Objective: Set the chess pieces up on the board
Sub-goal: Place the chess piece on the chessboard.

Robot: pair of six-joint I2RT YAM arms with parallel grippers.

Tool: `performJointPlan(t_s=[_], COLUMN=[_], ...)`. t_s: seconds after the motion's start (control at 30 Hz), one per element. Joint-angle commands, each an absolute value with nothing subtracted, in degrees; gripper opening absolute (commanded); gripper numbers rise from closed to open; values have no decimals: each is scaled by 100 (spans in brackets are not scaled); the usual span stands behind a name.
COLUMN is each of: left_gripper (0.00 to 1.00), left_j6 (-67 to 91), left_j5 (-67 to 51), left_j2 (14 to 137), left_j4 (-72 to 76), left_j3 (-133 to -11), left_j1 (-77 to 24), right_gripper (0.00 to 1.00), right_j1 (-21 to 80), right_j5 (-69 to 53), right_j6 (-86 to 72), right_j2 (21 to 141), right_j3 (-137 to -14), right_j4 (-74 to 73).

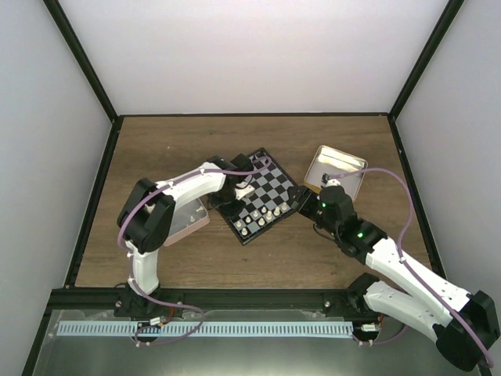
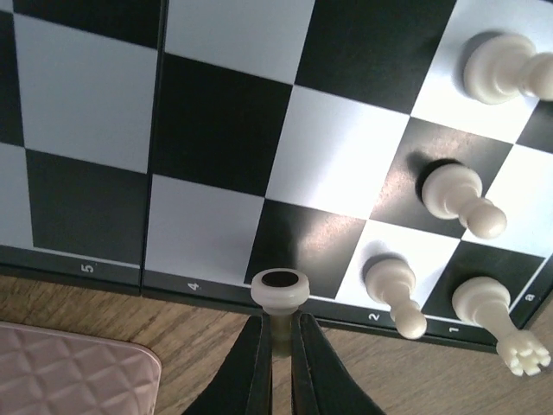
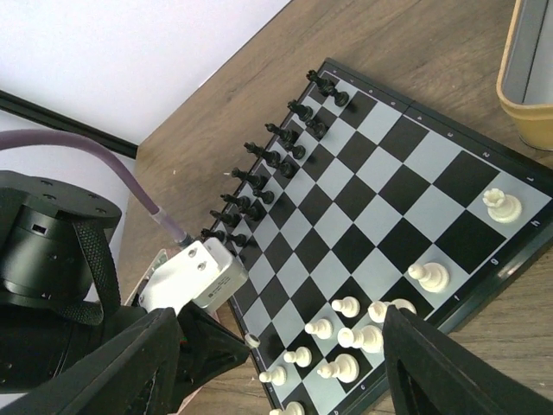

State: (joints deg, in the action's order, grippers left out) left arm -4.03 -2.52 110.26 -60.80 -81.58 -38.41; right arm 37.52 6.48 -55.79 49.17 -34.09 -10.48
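one cream-white piece [image 2: 279,288] clamped in left end effector [image 2: 278,333] over the board [image 2: 86,86] edge, seemingly mid-placement; next needs carrying across the board to its free square before lowering; right end effector [image 3: 278,346] released

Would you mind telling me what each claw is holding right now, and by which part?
The left claw pinches a cream-white chess piece by its slim upper body, base outward. The right claw is open, empty.
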Motion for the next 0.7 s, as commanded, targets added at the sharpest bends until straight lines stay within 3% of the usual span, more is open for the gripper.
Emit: performJointPlan(t_s=[0.0,0.4,0.67], left_gripper=[4,10,24], left_j6=[-337,-324,-189], left_j5=[43,119,33], left_j2=[11257,11619,11534], left_j4=[-6421,-6591,-6324], left_j3=[-8549,-9095,-9222], left_j1=[-3866,-3885,-3885], right_gripper=[66,66,66], right_j1=[3744,3749,3744], right_j5=[809,826,862], right_j6=[-5616,-5669,-5694], right_j2=[4826,4784,4715], right_j3=[-3392,-3336,-3320], right_j4=[-1098,-1110,-1160])
